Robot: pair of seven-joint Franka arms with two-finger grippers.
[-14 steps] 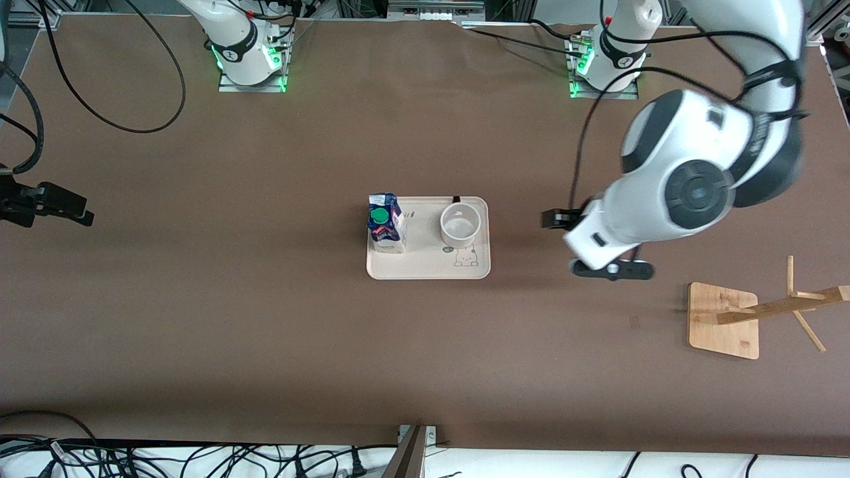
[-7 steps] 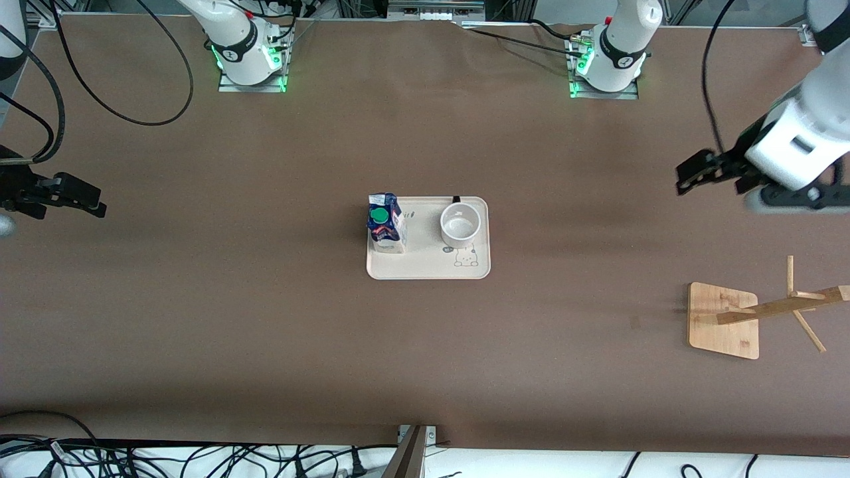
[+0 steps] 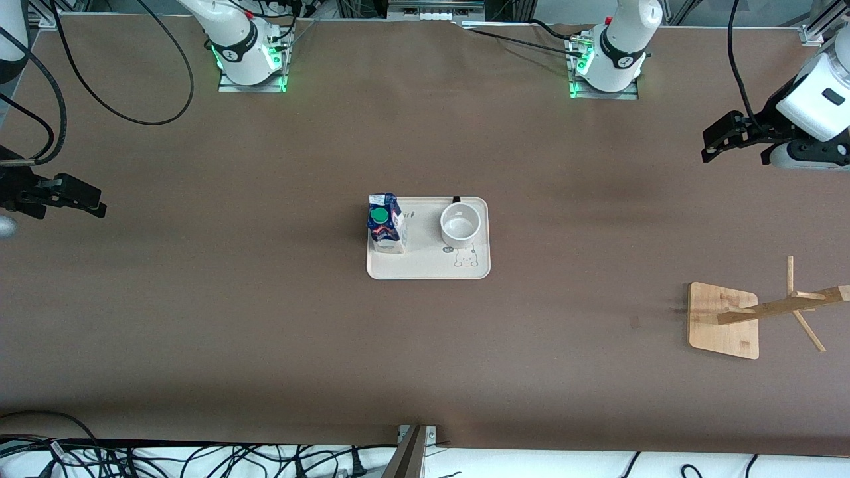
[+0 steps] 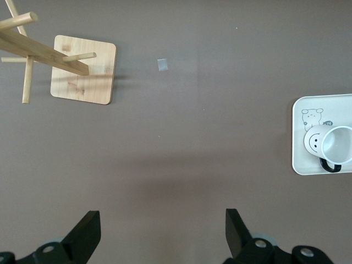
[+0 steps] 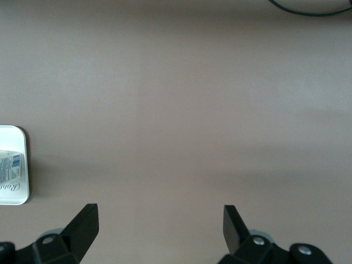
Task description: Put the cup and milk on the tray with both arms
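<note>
The cream tray (image 3: 425,264) lies in the middle of the table. The milk (image 3: 385,223) stands upright on its end toward the right arm. The white cup (image 3: 459,224) stands upright on its end toward the left arm. My left gripper (image 3: 709,147) is open and empty, up over bare table at the left arm's end. My right gripper (image 3: 98,204) is open and empty, over bare table at the right arm's end. The left wrist view shows its gripper (image 4: 162,234), the cup (image 4: 330,144) and the tray (image 4: 338,109). The right wrist view shows its gripper (image 5: 159,228), the tray's corner (image 5: 22,193) and the milk's white side (image 5: 8,168).
A wooden rack with a square base (image 3: 724,320) and slanted pegs stands at the left arm's end, nearer to the front camera than the tray; it also shows in the left wrist view (image 4: 83,69). Cables lie along the table's edges.
The left arm has swung away from beside the tray, up and out to the left arm's end of the table. The right gripper has barely moved. Cup and milk have not moved.
</note>
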